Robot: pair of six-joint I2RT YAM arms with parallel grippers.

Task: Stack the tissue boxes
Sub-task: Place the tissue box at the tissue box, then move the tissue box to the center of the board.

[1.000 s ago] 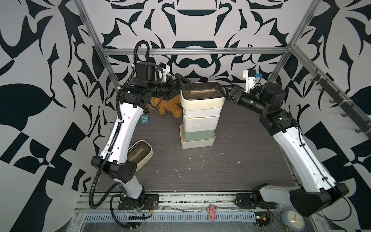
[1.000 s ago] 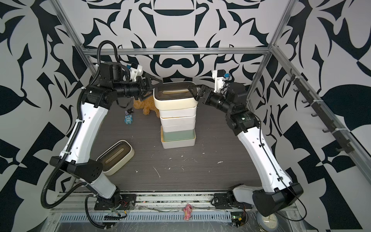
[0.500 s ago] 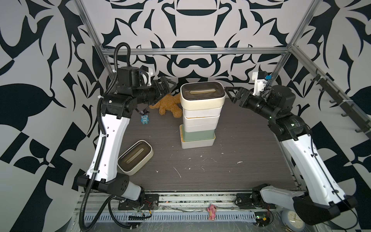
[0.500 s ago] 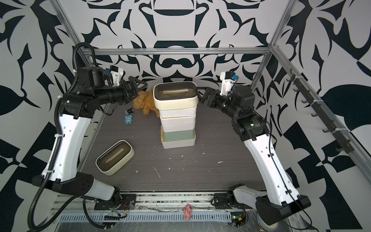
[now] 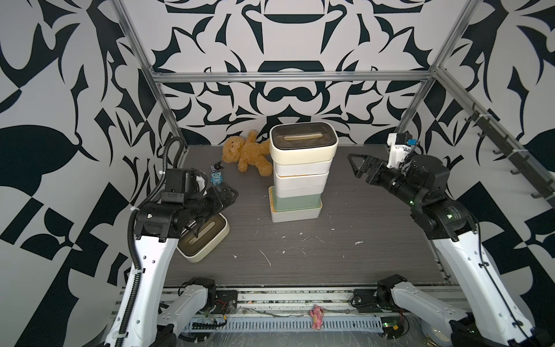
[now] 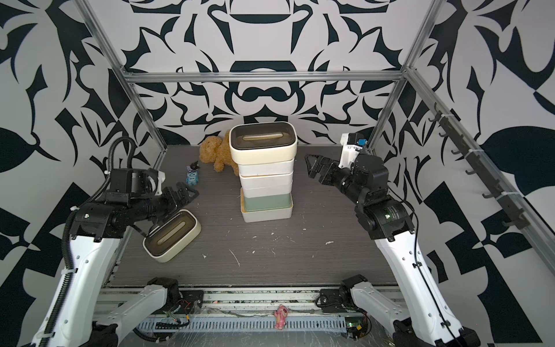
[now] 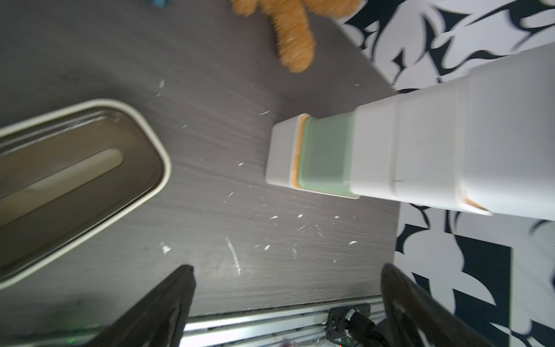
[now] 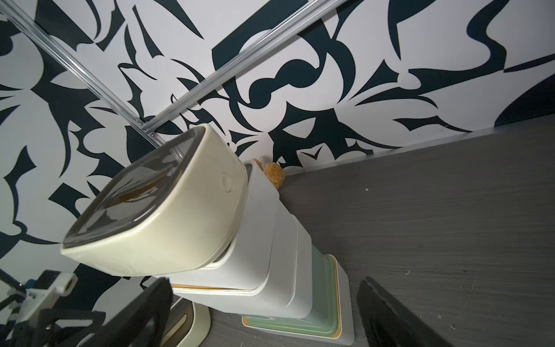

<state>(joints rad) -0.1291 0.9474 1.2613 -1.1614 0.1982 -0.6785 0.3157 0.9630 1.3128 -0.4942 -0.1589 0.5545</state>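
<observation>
Several tissue boxes form a stack (image 5: 300,183) at mid-table in both top views. A white box (image 5: 295,214) is at the bottom, a sage green box (image 5: 295,202) sits on it, white ones follow, and a cream box with a dark lid (image 5: 303,144) tops it, slightly askew. Another cream box with a dark lid (image 5: 207,237) lies alone at the left (image 6: 172,234). My left gripper (image 5: 229,193) hovers open over that loose box's far end, holding nothing (image 7: 286,270). My right gripper (image 5: 356,163) stands open and empty right of the stack's top, apart from it (image 8: 264,282).
A brown teddy bear (image 5: 246,153) lies behind the stack at the back wall. A small blue toy figure (image 5: 216,177) stands near the left gripper. A pink figure (image 5: 316,312) sits on the front rail. White scraps dot the dark floor. Metal frame posts stand at the back corners.
Both open grippers have drawn away from the top cream box, which stays on the stack. The left arm swung down and left over the loose cream box. The right arm backed off to the right.
</observation>
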